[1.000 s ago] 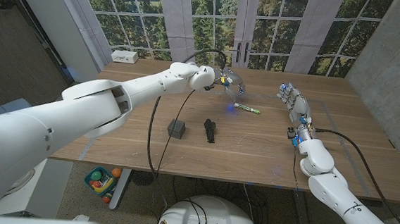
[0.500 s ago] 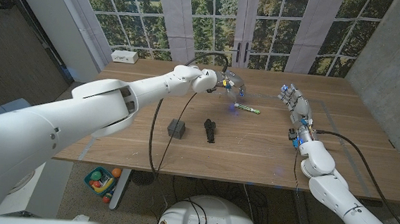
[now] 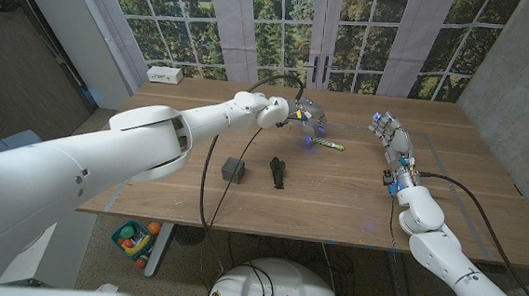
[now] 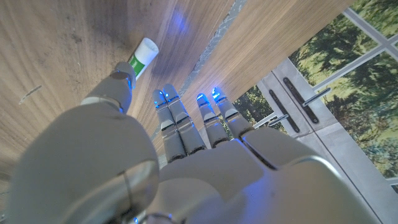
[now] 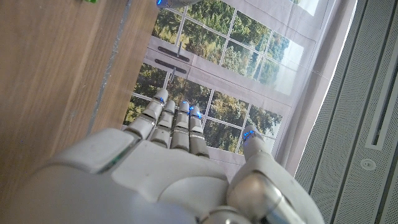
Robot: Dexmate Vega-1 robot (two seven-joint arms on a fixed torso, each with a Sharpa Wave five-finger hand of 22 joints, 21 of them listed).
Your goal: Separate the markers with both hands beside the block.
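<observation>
From the head view, the left hand (image 3: 310,113) hovers with fingers spread over the green marker (image 3: 326,144), which lies on the table (image 3: 355,192); the black object (image 3: 278,172) lies beside the block (image 3: 235,170), and the right hand (image 3: 389,134) stands open, holding nothing. At the left wrist, the thumb (image 4: 115,90) reaches the marker's white end (image 4: 142,55); contact is unclear. At the right wrist, straight fingers (image 5: 174,124) hold nothing

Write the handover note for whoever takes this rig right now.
Left hand: open, above the green marker, fingers close to its white end; contact unclear.
Right hand: open, holding nothing, off to the right of the green marker.
Black object: mid-table, right of the block.
Done: marker and black object lie apart. Left: neither is gripped; the green one lies farther back, not beside the block.
</observation>
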